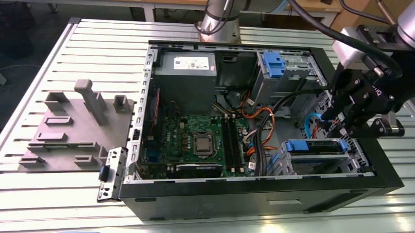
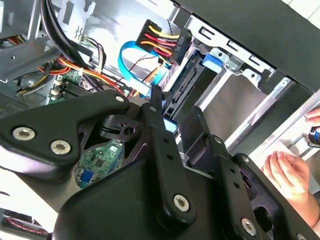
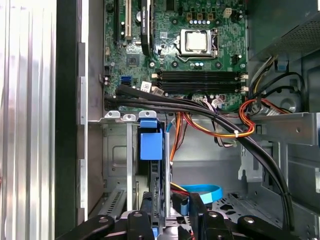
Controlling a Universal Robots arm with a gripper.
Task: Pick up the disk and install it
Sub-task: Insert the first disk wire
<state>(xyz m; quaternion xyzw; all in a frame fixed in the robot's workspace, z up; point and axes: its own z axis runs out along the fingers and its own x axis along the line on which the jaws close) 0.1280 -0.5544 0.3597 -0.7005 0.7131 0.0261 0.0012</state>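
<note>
The hand (image 1: pixel 342 130) hovers at the disk (image 1: pixel 312 146) sitting in the drive cage (image 1: pixel 354 154); whether it grips, I cannot tell.

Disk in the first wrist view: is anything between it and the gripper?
Nothing visible does. The disk stands edge-on in the drive cage, straight ahead of the gripper. The blue flat cable lies off to one side of the disk, not across the gap.
</note>
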